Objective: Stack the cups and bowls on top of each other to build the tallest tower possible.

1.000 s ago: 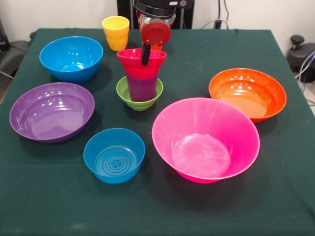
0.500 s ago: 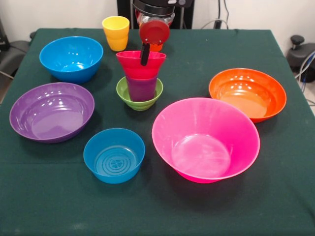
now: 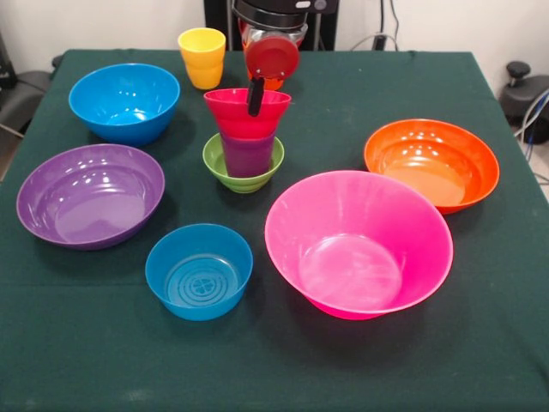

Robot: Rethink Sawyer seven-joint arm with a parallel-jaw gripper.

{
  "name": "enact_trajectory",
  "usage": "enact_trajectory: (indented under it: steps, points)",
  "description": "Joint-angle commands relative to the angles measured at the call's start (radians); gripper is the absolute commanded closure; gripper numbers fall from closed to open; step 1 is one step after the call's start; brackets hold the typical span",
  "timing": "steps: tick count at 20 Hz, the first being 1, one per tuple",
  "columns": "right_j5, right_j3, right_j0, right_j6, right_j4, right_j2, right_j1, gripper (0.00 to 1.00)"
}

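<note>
A: Pink, and plenty of it: the large pink bowl sits nearest the camera at right, empty, the biggest thing on the green cloth.

B: Then the mid-sized ones. Purple bowl at left, orange bowl at right, the bigger blue bowl far left. All loose, well apart from the pile.

A: And the small blue bowl up front. Now the tower in the middle: green bowl on the cloth, purple cup standing upright in it, red bowl seated on that cup's mouth.

B: Where's the gripper?

A: Right over the red bowl, one dark finger hanging across its far rim. Whether it's pinching that rim or has let go, I cannot tell from this angle.

B: So what does the next move hinge on?

A: The yellow cup. It stands upright, beyond the tower and off to the picture's left of the gripper, axis vertical. An orange cup shows just behind the gripper, mostly hidden. My guess: lift clear, then reach back for a cup
</note>
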Motion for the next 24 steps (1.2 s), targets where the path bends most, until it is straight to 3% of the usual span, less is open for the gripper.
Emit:
enact_trajectory:
  steps: [1,18,19,24]
  points:
    - [-0.018,0.011,-0.022,-0.153,-0.053,0.113,0.028,1.00]
    - [0.000,0.005,-0.045,-0.180,-0.067,0.131,0.034,1.00]
    - [0.001,0.005,-0.047,-0.181,-0.068,0.133,0.034,0.00]
    - [0.012,0.007,-0.046,-0.183,-0.068,0.134,0.031,0.00]
